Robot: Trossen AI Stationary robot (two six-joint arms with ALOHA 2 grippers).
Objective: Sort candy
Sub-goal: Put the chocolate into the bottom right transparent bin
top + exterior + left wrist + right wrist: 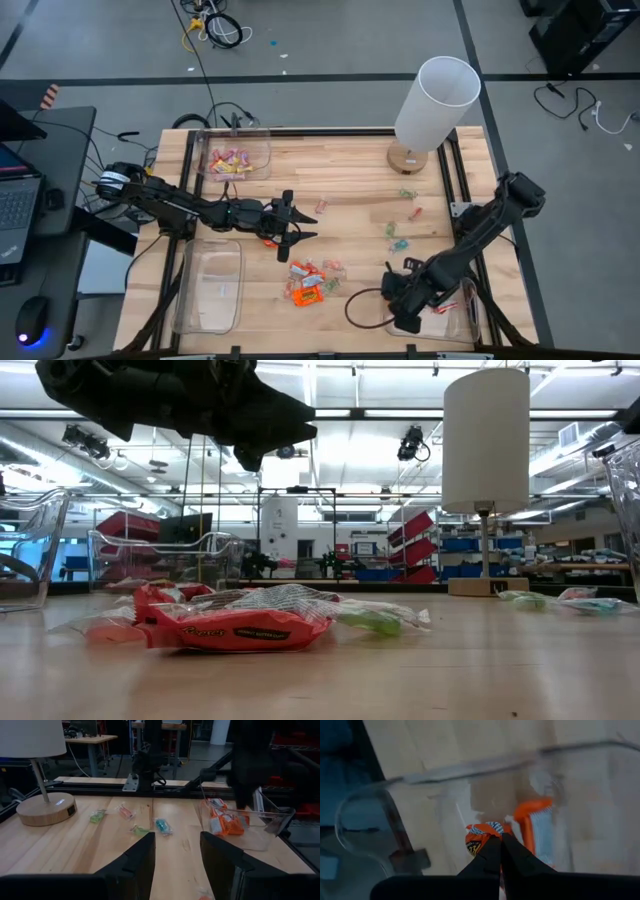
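I hold the right gripper [500, 851] over the clear bin [468, 322] at about five o'clock on the table, and its fingers are pressed together on the edge of an orange candy wrapper [481, 839]. Below it, inside the same bin, another orange candy [537, 827] already lies, so I judge this is the correct place for the orange ones. To do this step well, I think I should lower the wrist a little more before I let the fingers part, so the light wrapper falls inside the walls and does not stick to a finger or slide over the rim. The left gripper [296, 224] waits above the wood near the centre, its fingers spread with nothing between them. The rest of the candy is in three places: a small orange pile [308, 284] just at six o'clock from the left gripper, some green and red pieces [402, 225] scattered at about three o'clock from it, near the lamp [430, 110], and pink and yellow ones [228, 161] in the bin at eleven o'clock. The bin [210, 285] at seven o'clock looks empty, though I cannot be sure from above.
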